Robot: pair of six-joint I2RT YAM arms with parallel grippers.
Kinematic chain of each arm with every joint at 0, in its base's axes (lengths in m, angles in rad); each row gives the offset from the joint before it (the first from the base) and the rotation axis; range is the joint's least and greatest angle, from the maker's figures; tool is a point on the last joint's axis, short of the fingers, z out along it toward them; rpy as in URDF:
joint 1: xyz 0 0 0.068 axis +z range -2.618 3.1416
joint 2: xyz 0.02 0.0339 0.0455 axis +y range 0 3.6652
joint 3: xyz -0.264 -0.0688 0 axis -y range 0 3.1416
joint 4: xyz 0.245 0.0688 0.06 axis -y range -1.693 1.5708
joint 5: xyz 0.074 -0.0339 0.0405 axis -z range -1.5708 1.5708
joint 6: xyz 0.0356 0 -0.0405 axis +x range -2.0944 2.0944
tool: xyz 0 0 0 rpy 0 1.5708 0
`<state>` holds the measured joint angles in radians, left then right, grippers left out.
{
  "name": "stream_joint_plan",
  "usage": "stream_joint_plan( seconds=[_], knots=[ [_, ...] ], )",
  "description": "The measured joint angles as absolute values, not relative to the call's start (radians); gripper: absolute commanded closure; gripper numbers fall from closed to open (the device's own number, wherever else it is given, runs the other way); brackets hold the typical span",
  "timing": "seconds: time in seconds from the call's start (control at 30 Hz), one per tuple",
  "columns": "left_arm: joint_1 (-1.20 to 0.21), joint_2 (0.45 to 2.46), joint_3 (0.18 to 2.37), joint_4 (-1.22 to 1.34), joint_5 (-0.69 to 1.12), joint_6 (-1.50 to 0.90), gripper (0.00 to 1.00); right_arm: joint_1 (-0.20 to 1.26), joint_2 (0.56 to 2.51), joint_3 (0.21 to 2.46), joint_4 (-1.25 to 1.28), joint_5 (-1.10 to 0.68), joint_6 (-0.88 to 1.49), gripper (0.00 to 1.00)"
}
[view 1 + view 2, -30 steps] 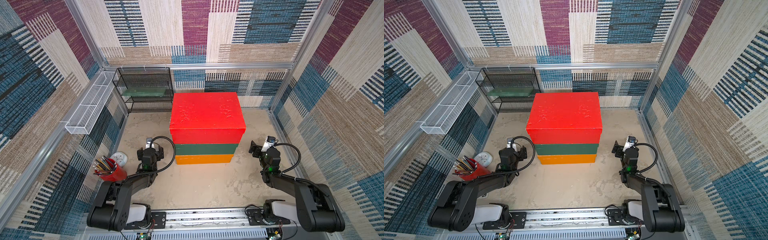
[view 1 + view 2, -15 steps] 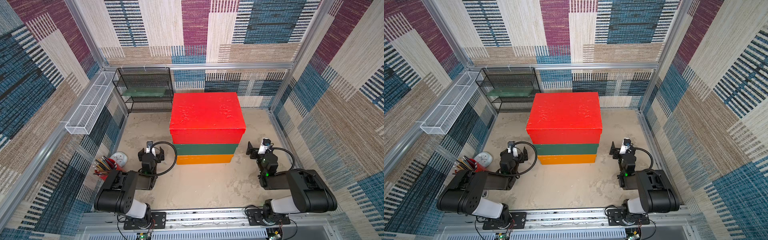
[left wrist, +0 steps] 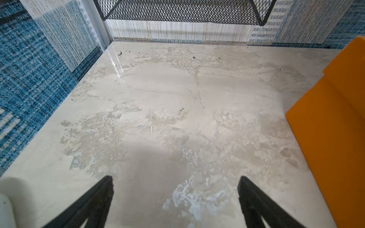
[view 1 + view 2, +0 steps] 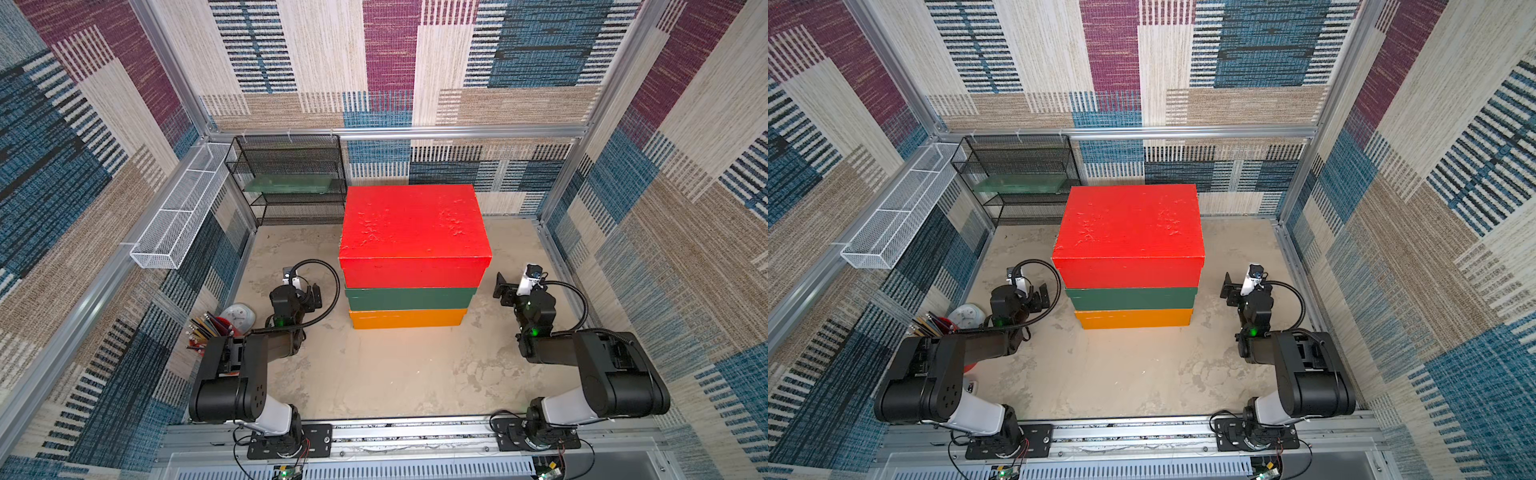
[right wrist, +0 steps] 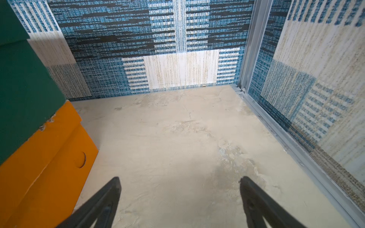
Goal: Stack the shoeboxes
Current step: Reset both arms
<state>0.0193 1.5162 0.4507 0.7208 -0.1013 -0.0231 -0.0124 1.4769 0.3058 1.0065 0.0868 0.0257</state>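
Three shoeboxes stand stacked mid-table in both top views: the red shoebox [image 4: 411,232] on top, the dark green shoebox [image 4: 409,297] under it, the orange shoebox [image 4: 405,319] at the bottom. My left gripper [image 4: 311,294] hangs low to the stack's left, open and empty, a short gap away. In the left wrist view the left gripper [image 3: 175,181] has bare table between its fingers and the orange shoebox [image 3: 331,128] to one side. My right gripper [image 4: 504,287] is open to the stack's right. The right wrist view shows the right gripper [image 5: 179,181] empty, beside the green shoebox [image 5: 23,88] and orange shoebox [image 5: 45,158].
A black mesh rack [image 4: 286,166] holding a flat green board [image 4: 291,185] stands at the back left. A white wire basket [image 4: 183,212] hangs on the left wall. A red pencil cup [image 4: 222,326] and a white round object [image 4: 240,315] sit by the left arm.
Both arms have shifted only slightly. The grippers stay open beside the stack. The three boxes have not moved.
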Motion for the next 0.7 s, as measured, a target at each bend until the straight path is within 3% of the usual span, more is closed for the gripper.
stream_joint_plan(
  seconds=[0.7],
  knots=[
    [0.02, 1.524, 0.462, 0.698, -0.092, -0.023, 0.01, -0.012, 1.477, 0.306, 1.005, 0.087, 0.026, 0.05]
  ],
)
